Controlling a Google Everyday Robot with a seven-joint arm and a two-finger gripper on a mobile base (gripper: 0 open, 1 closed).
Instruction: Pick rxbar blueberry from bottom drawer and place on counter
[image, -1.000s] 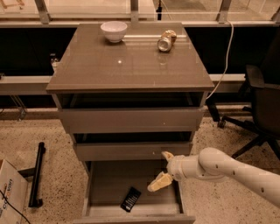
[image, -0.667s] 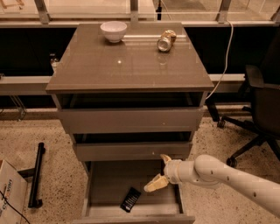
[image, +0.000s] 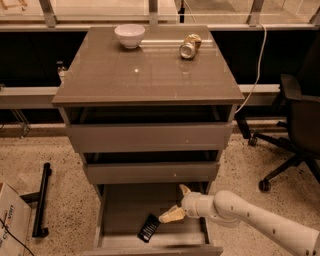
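The rxbar blueberry (image: 149, 228) lies flat on the grey floor of the open bottom drawer (image: 120, 210), near its front middle. My gripper (image: 176, 204) comes in from the right on a white arm and hangs inside the drawer, just right of the bar. Its fingers are spread; the lower finger (image: 171, 215) almost reaches the bar's top end and the upper finger (image: 184, 190) points up towards the middle drawer. It holds nothing. The counter (image: 150, 70) is the glossy top slab of the cabinet.
A white bowl (image: 129, 35) and a gold-silver can (image: 189, 46) lying on its side sit at the back of the counter. An office chair (image: 295, 130) stands to the right. A cardboard box (image: 12, 220) and a black bar (image: 41, 200) lie on the floor at left.
My gripper has moved down and a little left inside the drawer, closer to the bar. The bar has not moved.
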